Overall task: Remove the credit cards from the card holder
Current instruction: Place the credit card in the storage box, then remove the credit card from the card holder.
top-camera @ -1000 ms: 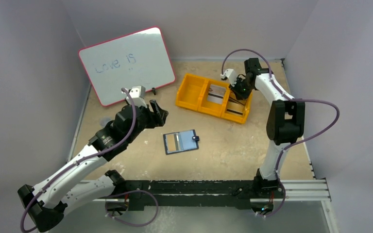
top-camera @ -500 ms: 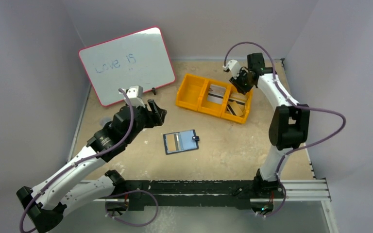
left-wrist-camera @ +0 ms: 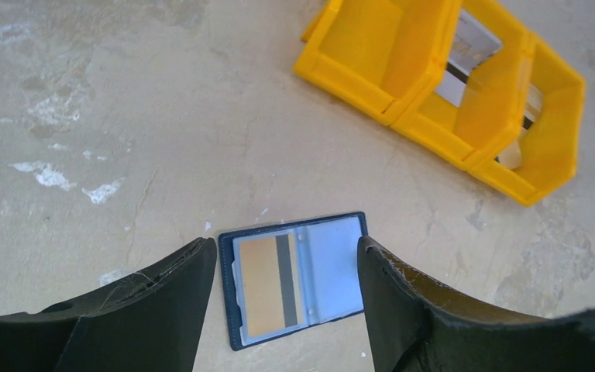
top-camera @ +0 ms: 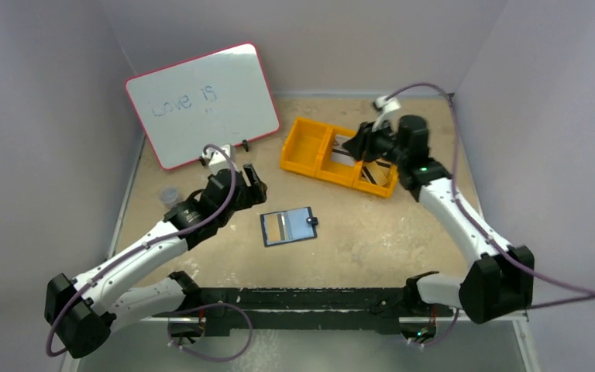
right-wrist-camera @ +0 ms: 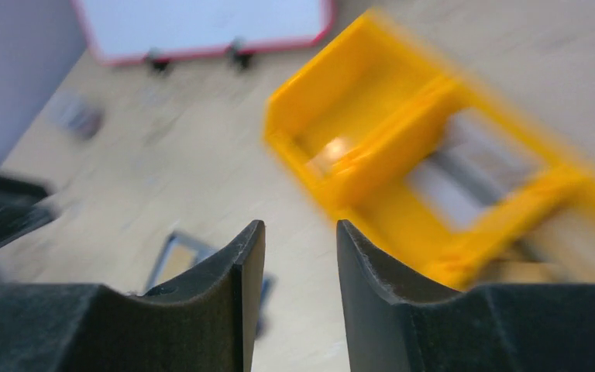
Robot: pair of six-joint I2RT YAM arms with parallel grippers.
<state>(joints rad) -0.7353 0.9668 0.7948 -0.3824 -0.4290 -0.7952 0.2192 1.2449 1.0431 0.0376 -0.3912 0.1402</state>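
Left wrist view: your left fingers [left-wrist-camera: 163,310] hang wide open, empty, over the card holder [left-wrist-camera: 333,267]; right fingers [right-wrist-camera: 201,310], half-open, empty, have quit the tray [left-wrist-camera: 345,87], and one credit card [left-wrist-camera: 259,287] remains.

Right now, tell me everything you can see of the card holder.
The card holder is a small dark navy folding wallet, lying open and flat on the table, inner side up. Two pale see-through pockets show: one holds a card with a dark stripe, the other looks empty. A dark snap tab sticks out from one side. Only the table touches it; the left end effector hangs above, open.
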